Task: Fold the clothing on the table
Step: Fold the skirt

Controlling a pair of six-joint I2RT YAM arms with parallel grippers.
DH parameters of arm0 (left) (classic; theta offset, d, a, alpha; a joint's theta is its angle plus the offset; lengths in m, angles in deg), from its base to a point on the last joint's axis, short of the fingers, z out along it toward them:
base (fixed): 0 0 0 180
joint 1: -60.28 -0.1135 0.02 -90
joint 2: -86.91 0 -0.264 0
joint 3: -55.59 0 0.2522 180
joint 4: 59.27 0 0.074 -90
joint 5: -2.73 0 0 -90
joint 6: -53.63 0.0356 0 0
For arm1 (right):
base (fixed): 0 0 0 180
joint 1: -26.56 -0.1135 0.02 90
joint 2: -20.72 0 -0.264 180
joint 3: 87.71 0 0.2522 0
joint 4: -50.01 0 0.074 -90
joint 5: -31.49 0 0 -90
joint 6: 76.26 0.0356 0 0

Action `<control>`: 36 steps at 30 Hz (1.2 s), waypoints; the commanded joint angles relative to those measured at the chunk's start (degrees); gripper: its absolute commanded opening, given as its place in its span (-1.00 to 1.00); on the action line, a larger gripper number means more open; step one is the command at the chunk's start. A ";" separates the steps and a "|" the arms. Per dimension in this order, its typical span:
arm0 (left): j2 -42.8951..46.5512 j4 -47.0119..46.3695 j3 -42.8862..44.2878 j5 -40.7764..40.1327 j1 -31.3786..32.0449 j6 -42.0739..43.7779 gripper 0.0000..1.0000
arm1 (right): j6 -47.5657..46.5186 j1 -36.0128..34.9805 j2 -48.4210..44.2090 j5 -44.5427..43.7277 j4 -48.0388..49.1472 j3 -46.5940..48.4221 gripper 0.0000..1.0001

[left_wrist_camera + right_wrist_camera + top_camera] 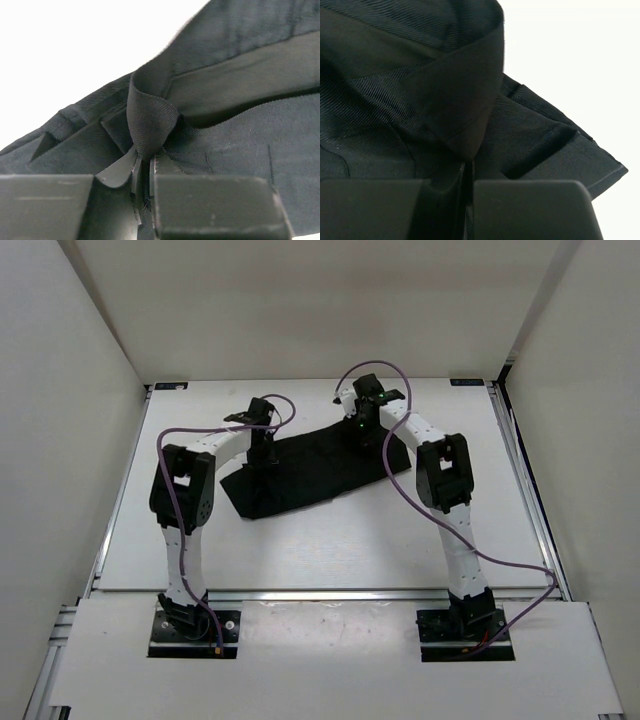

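Toward the far half of the table (330,540), the clothing (310,480) lies spread as a dark, slanted band. Its lower-left corner is nearest the arm bases and its right end reaches toward the back rail. From my overhead view both arms bend forward over it. The left gripper (266,456) is down on the garment's far left edge and the right gripper (362,428) is on its far right end, with the cloth flat on the white surface between them. Purple cables (372,363) loop along both arms.

On the left wrist camera, the fingers (210,200) are drawn together on a raised loop of black twill. It is a hem folded over itself and pinched in the narrow slot between the pads (the weave shows clearly there). Behind the loop a wide hem band runs off to the right, and bare table shows at upper left.

On the right wrist camera, the jaws are closed to a thin slit with a fold of the dark fabric dipping into it, so I read it as clamped on the garment's edge. A layered corner of cloth lies flat to the right of the fingers, with white table beyond it.
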 commanded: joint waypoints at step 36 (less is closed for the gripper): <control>20.26 -2.90 -2.52 11.71 -8.35 7.22 0.97 | 10.00 20.75 -16.23 31.76 -8.54 -5.01 0.91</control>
